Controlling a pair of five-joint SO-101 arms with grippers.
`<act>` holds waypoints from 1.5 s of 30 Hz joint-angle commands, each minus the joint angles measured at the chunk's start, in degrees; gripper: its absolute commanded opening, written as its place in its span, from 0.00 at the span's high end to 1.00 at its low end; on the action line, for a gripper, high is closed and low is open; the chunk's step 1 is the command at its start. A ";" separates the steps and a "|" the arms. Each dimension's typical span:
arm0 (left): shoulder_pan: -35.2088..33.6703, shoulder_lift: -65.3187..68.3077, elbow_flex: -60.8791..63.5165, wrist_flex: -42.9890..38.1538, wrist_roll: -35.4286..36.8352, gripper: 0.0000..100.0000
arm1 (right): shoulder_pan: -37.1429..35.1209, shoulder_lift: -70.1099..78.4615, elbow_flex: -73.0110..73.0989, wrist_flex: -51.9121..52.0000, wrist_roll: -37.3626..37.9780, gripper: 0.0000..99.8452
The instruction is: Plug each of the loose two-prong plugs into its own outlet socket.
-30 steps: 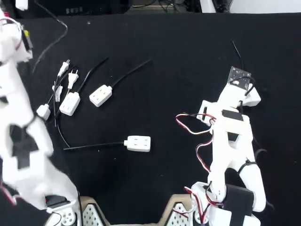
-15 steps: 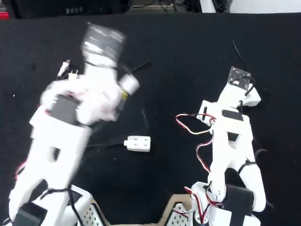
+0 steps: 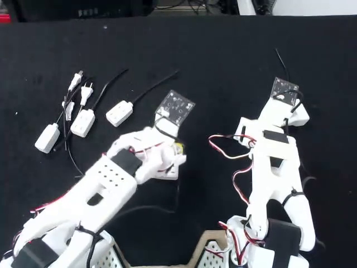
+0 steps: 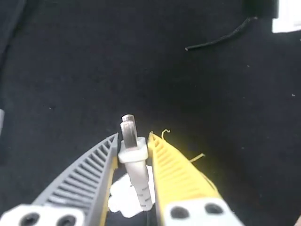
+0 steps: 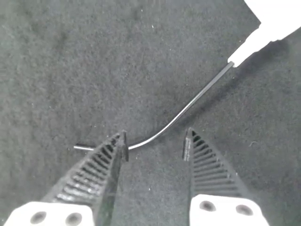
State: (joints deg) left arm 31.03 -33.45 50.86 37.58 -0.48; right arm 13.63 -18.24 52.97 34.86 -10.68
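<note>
Currently my left gripper [image 4: 133, 137] pinches a white plug [image 4: 132, 157], prongs pointing outward, over the black table [image 4: 211, 94]; its cord is hidden between my fingers [image 4: 174, 174]. My right gripper [image 5: 155, 140] is spread over a thin black cable [image 5: 188, 110], whose white end piece [image 5: 277, 19] is cut off.

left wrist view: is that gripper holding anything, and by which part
A white two-prong plug, in the left gripper; the jaws pinch its body, prongs sticking out past them.
</note>
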 commanded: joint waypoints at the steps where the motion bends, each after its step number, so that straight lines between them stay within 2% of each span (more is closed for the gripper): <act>1: 1.19 -1.67 -0.04 -1.58 2.81 0.97 | -0.79 -2.15 -1.27 -1.32 -0.44 0.82; 5: 1.63 -1.67 -0.48 -1.49 4.66 0.95 | -0.79 -2.15 -1.27 -1.32 -0.44 0.82; 10: 4.70 -2.20 -1.54 -1.49 7.82 0.77 | -0.79 -2.15 -1.27 -1.41 -0.44 0.82; 12: 3.65 -2.37 -2.24 -1.41 7.82 0.77 | -0.79 -2.15 -1.27 -1.41 -0.44 0.82; 17: -6.11 -5.54 -8.13 6.33 7.74 0.80 | -0.79 -2.15 -1.19 -1.23 -0.44 0.82; 20: -14.90 -8.97 -11.30 12.13 7.30 0.80 | -0.79 -2.15 -1.19 -1.14 -0.44 0.82; 23: -24.13 -10.37 -8.04 13.01 4.04 0.80 | -0.97 -2.51 -1.36 0.62 -0.53 0.82; 27: -29.85 -10.46 3.12 4.92 3.78 0.80 | -7.21 -2.95 -3.91 8.35 -0.53 0.82; 34: -28.70 -11.08 19.56 -15.74 3.78 0.80 | -22.95 -1.98 -2.33 11.52 -0.53 0.82; 37: -28.09 -11.08 21.05 -17.67 3.78 0.80 | -27.52 -1.10 -2.07 11.69 -1.49 0.82; 42: -28.26 -11.08 20.88 -17.41 3.78 0.80 | -31.47 -0.04 -1.80 11.78 -14.68 0.82; 45: -28.53 -11.08 20.88 -17.41 3.78 0.80 | -31.74 1.01 -1.80 11.78 -17.05 0.82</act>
State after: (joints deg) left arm 2.37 -43.12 72.13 21.23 3.82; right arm -16.70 -17.98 51.91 46.29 -23.52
